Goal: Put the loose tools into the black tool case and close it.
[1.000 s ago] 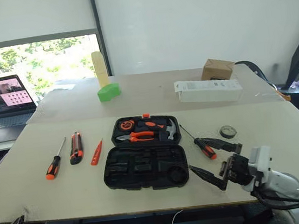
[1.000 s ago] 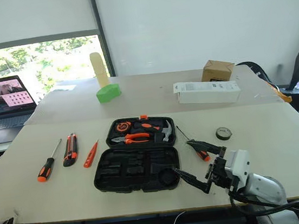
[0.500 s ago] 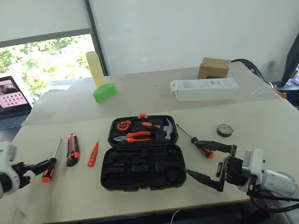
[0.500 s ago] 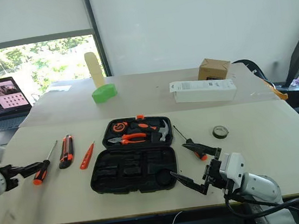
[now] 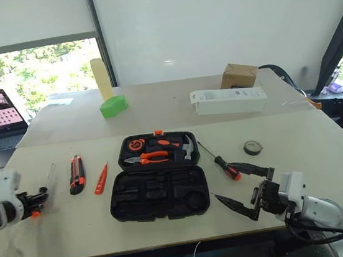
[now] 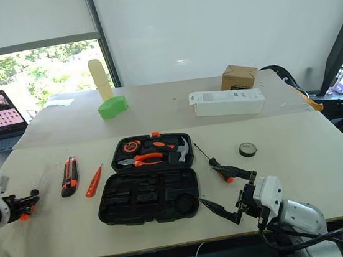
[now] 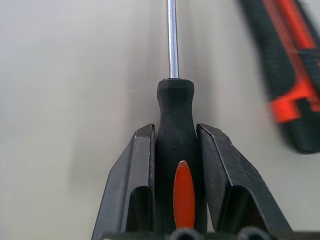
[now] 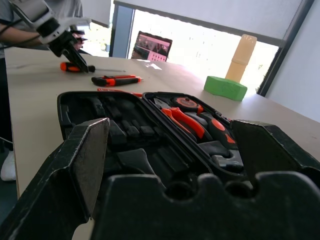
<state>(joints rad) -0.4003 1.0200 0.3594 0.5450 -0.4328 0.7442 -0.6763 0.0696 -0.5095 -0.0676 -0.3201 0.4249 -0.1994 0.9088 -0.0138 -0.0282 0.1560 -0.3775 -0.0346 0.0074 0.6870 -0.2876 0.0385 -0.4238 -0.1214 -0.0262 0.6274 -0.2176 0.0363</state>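
Two fingers of the left gripper (image 7: 175, 150) clamp the black handle of a screwdriver (image 7: 176, 150) at the table's (image 5: 324, 147) left edge. The right gripper (image 5: 244, 188) hovers with jaws wide apart, empty, just right of the open case (image 5: 159, 192). Knife (image 5: 74, 174) and tester (image 5: 100, 178) lie left of the case; a second screwdriver (image 5: 223, 165) and tape roll (image 5: 253, 148) lie right.

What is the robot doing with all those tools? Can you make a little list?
left tool: shut on the screwdriver
right tool: open, empty, near the case
case: open on the table
still loose: knife, tester, second screwdriver, tape
already in case: pliers, hammer, tape measure
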